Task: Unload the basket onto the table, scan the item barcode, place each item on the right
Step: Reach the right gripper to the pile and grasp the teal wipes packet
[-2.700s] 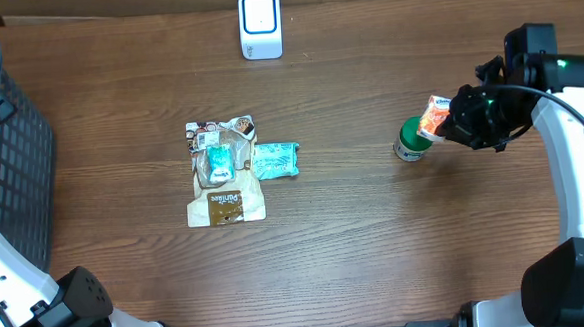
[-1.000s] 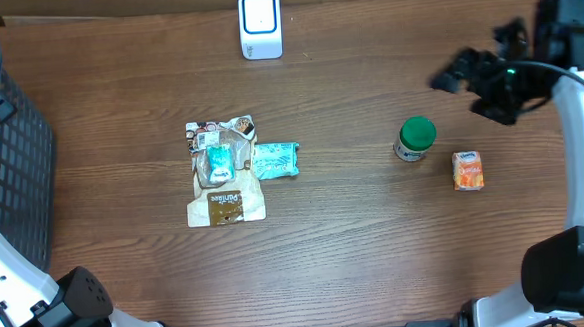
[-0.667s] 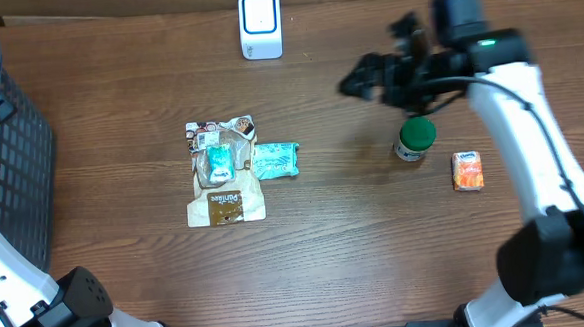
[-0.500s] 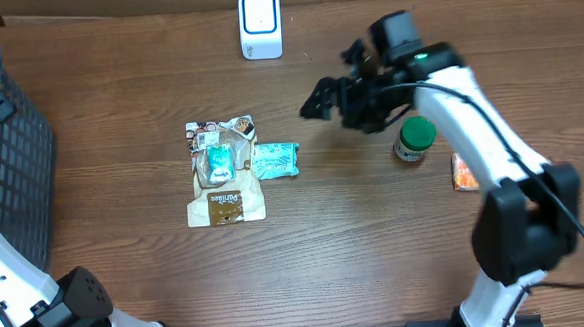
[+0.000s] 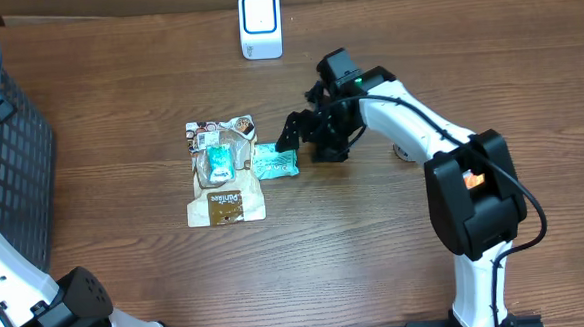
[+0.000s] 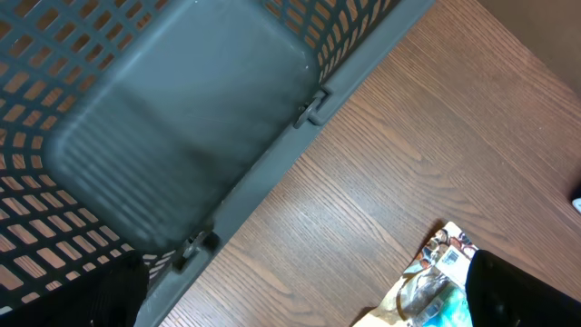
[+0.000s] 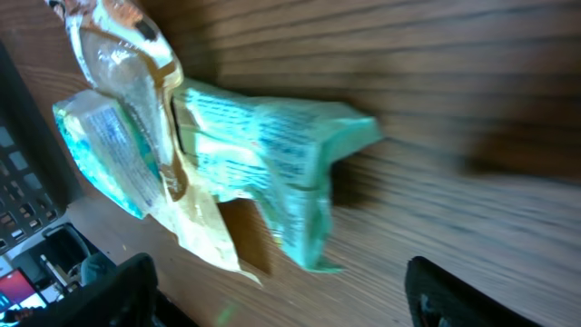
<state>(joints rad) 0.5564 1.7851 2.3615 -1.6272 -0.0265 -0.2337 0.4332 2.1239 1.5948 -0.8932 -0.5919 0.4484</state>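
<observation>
- Now the right claw (image 5: 309, 141) stands wide, gripping nothing.
- The teal packet (image 5: 274, 161) lies just ahead of its fingertips, against the brown pouch (image 5: 223, 182).
- The left claw (image 6: 300, 295) gapes wide near the basket (image 6: 163, 136).

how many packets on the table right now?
2. A brown-and-clear bag lies left of centre. A teal packet lies against its right edge, just in front of the right gripper. The right arm may hide others.
</observation>
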